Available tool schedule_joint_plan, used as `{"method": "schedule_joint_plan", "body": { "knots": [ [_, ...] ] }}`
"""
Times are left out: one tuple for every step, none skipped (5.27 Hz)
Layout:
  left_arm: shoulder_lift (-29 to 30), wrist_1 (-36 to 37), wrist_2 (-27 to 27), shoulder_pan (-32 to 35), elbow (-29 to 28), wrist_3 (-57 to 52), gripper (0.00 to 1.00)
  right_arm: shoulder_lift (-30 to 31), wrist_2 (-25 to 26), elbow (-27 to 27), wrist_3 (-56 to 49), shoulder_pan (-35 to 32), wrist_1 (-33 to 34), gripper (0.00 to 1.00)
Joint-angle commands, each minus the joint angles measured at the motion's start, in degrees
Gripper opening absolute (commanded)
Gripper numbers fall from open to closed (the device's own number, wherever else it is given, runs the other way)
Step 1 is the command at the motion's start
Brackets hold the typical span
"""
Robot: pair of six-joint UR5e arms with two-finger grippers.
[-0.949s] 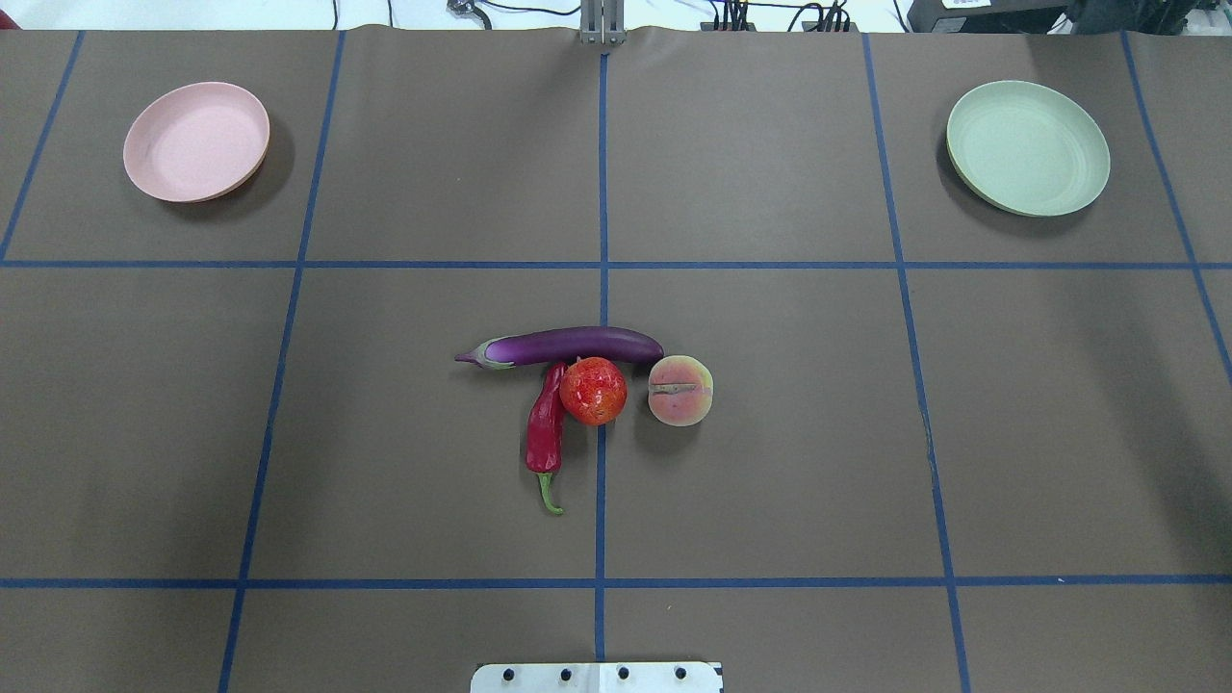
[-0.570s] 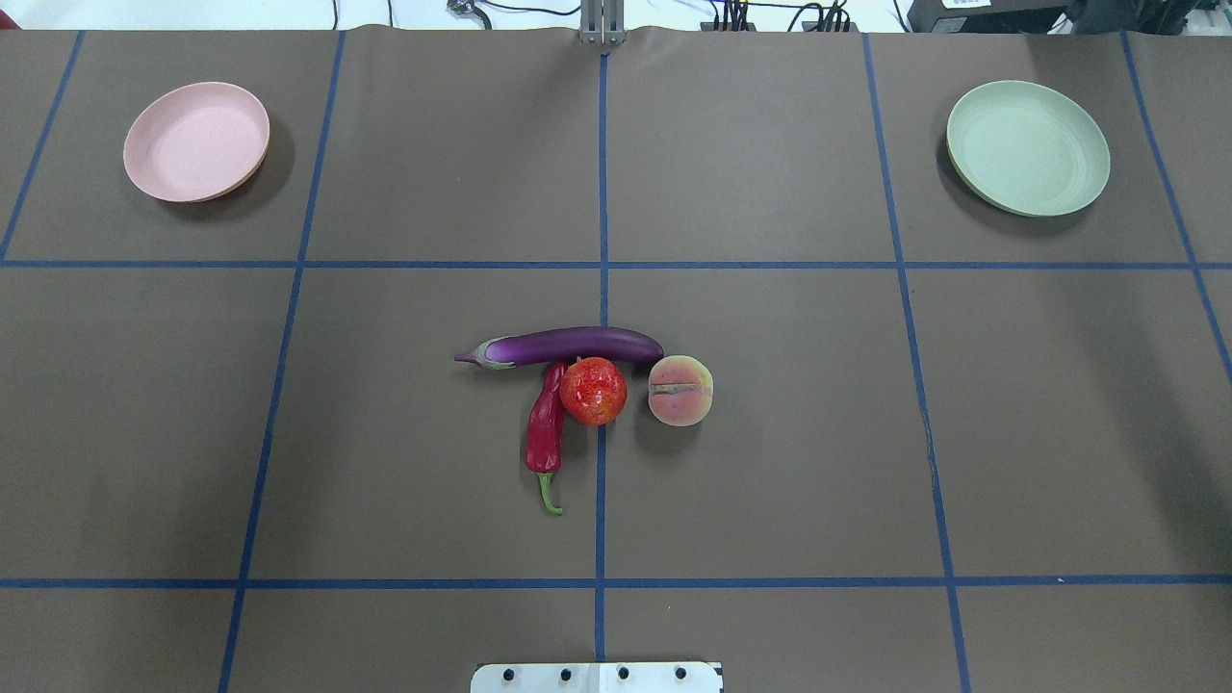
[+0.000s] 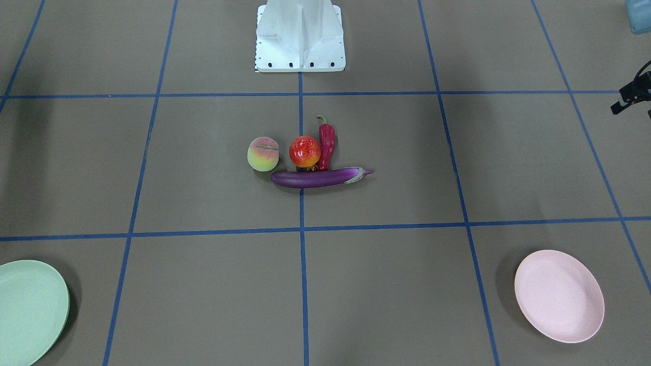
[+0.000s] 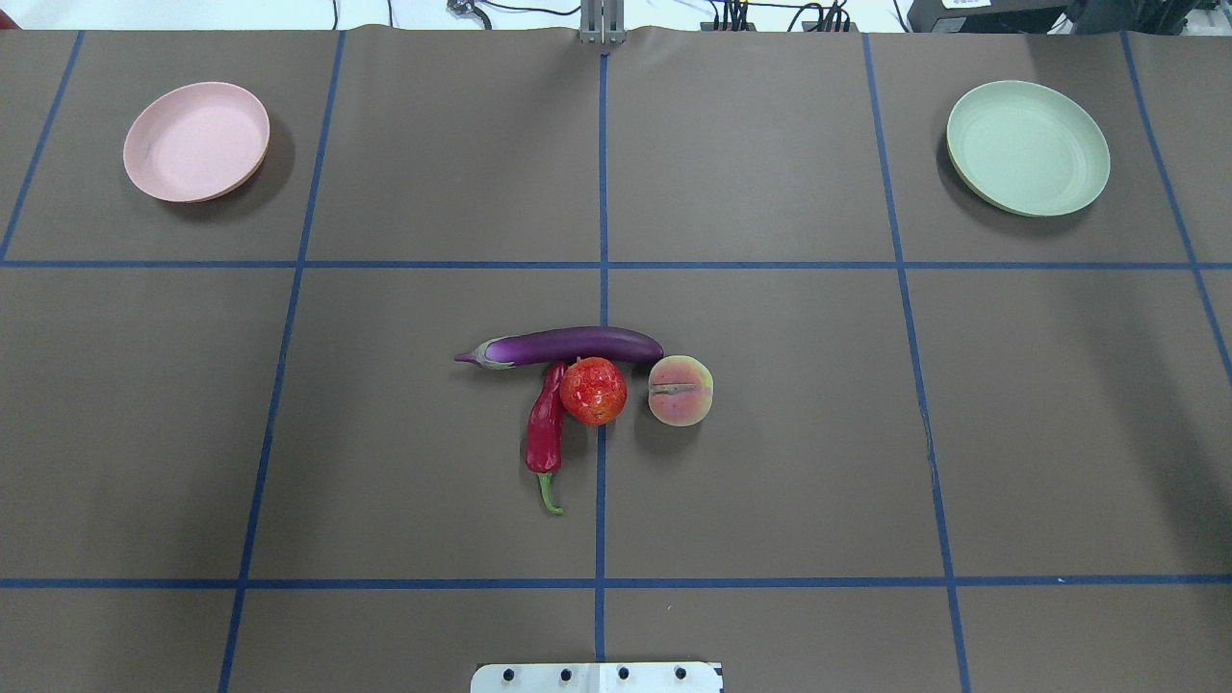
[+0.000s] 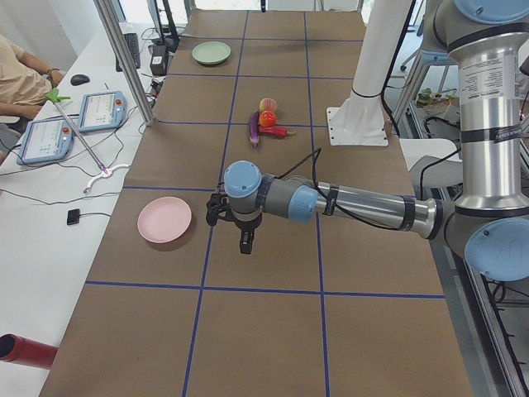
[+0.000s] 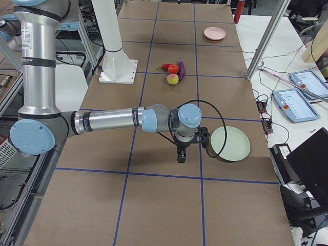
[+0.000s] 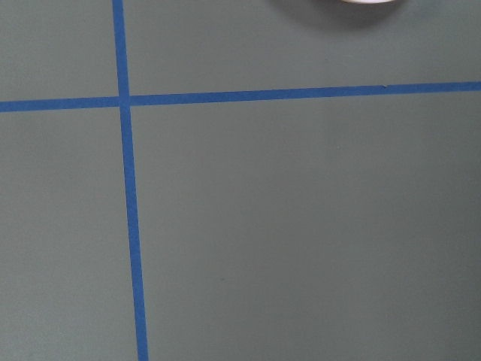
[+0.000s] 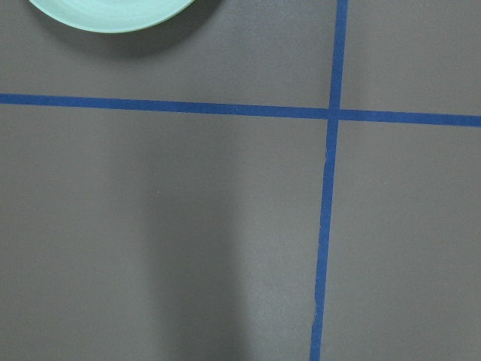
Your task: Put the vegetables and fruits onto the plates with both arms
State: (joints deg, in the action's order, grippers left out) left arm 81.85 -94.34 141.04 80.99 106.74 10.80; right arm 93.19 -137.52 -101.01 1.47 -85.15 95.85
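The left gripper (image 5: 245,241) is hanging fingers-down over the table (image 4: 770,433), just beside the pink plate (image 5: 164,220). Its jaws are wide open. The right gripper (image 6: 181,155) is hovering the same way next to the mint green plate (image 6: 230,143), but its jaw state isn't readable.

All four items are lying on the table, so neither gripper is carrying produce. They're bunched in the middle, well apart from both grippers. The eggplant (image 4: 568,345) is lying crosswise on the side away from the robot. The chili (image 4: 546,428) and the round red fruit (image 4: 593,390) are pressing up against it, and the peach (image 4: 680,390) is sitting just beside that fruit.

That crowding is the danger, I'd say. Fingers coming down on one piece are likely to be nudging its neighbours, and the glossy round fruit could be rolling off. With both grippers needing that same small cluster, they're also risking a clash.
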Motion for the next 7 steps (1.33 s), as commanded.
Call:
{"method": "schedule_joint_plan", "body": {
  "knots": [
    [0.41, -0.32, 0.37, -0.30, 0.92, 0.10, 1.00, -0.20, -0.03, -0.06, 0.20, 2.07, -4.57, 1.00],
    [0.24, -1.11, 0.38, -0.39, 0.84, 0.97, 1.00, -0.03, -0.99, -0.76, 3.24, 4.18, -10.71, 1.00],
    [0.50, -1.37, 0.46, -0.74, 0.93, 3.76, 1.00, -0.46, -1.43, -4.51, 15.11, 10.03, -14.34, 1.00],
    [2.59, -3.64, 0.46, -3.53, 1.45, 7.88, 1.00, -0.64, -1.87, -4.72, 21.92, 12.01, -17.85, 1.00],
    [6.70, -5.14, 0.46, -7.56, 1.46, 19.93, 1.00, -0.73, -1.70, -4.81, 22.08, 13.24, -17.97, 1.00],
    [11.44, -5.07, 0.03, -14.47, 3.28, 36.58, 1.00, -0.99, -1.44, -4.63, 22.08, 13.69, -18.06, 1.00],
    [19.06, -4.90, -0.32, -20.29, 3.39, 54.58, 1.00, -1.34, -1.35, -4.46, 22.08, 14.04, -18.06, 1.00]
  ]
}}
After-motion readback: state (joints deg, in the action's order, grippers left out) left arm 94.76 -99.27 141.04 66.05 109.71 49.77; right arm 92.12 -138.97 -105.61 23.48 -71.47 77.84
